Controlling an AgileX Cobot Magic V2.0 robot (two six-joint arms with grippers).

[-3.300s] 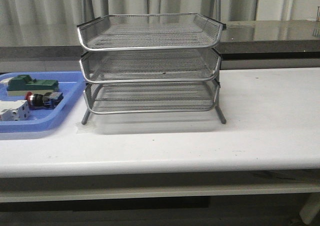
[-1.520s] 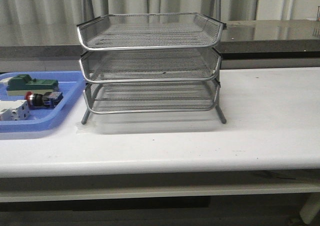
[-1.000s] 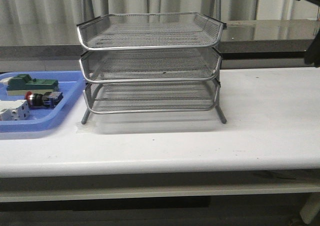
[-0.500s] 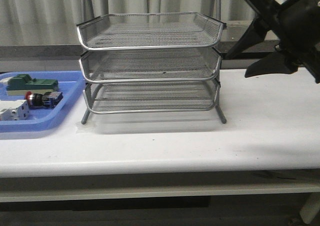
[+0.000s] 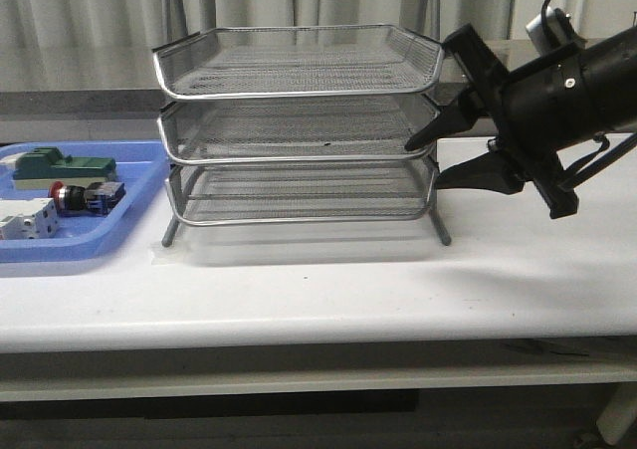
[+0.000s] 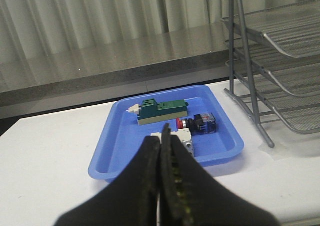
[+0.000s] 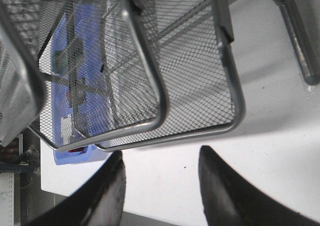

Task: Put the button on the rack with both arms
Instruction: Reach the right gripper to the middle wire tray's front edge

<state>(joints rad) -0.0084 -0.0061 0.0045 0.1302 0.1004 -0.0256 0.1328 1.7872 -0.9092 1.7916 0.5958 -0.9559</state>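
Observation:
The button point(image 5: 85, 198), red-headed with a blue rear block, lies in the blue tray point(image 5: 129, 228) left of the rack point(image 5: 299, 91). The left wrist view shows the button point(image 6: 196, 123) in the tray point(image 6: 220, 153), beyond my left gripper point(image 6: 161, 137), which is shut with nothing in it and hangs short of the tray. This gripper does not appear in the front view. My right gripper point(image 5: 423, 165) is open at the rack's right front corner, level with the middle and lower tiers. In the right wrist view its open gripper point(image 7: 161, 155) sits just outside the rack's rims point(image 7: 200, 131).
A green-and-beige block point(image 5: 62, 167) and a white block point(image 5: 28, 220) share the tray with the button. The rack's right foot point(image 5: 441, 235) stands just below the right gripper. A grey counter point(image 5: 557, 66) runs behind the table.
The right arm came in from the upper right and swung left and down to the rack's right front corner, jaws open. The button, tray and rack have not moved.

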